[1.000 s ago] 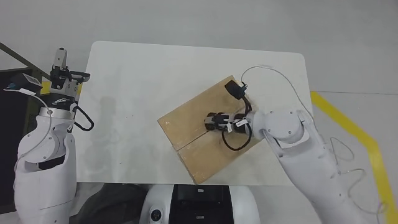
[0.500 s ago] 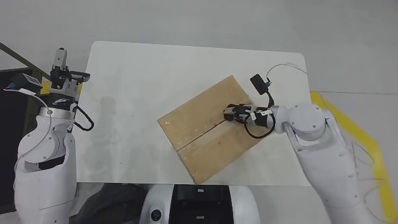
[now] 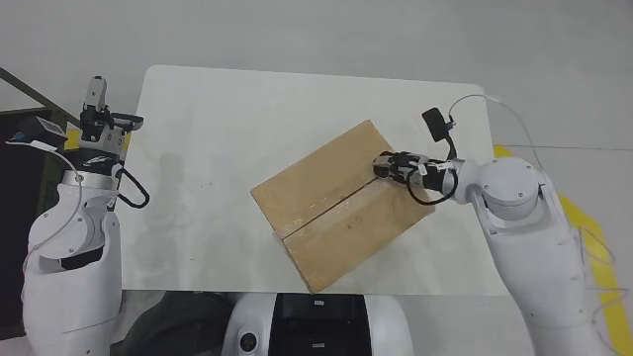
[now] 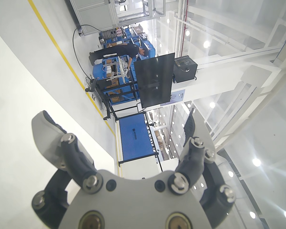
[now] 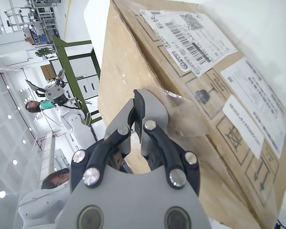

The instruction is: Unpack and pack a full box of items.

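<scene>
A closed cardboard box (image 3: 326, 208) lies at an angle on the white table (image 3: 218, 109), with a seam running along its top. My right gripper (image 3: 382, 165) is at the right end of that seam, low against the box's edge, fingers shut. In the right wrist view the shut gripper (image 5: 137, 101) sits at the box (image 5: 124, 55) corner, with a crumpled flap of clear tape (image 5: 181, 113) lifted beside one finger; I cannot tell whether tape is pinched. My left gripper (image 3: 96, 94) is beyond the table's left edge, open (image 4: 116, 116) and holding nothing.
Printed labels (image 5: 188, 39) cover the box's side face. A thin white cable (image 3: 475, 104) loops over the table's right corner. A dark frame (image 3: 15, 188) stands left of the table. Bare tabletop lies left of and behind the box.
My right gripper has slid along the box's seam from the middle of the top to its right end, staying shut. The left arm has kept still.
</scene>
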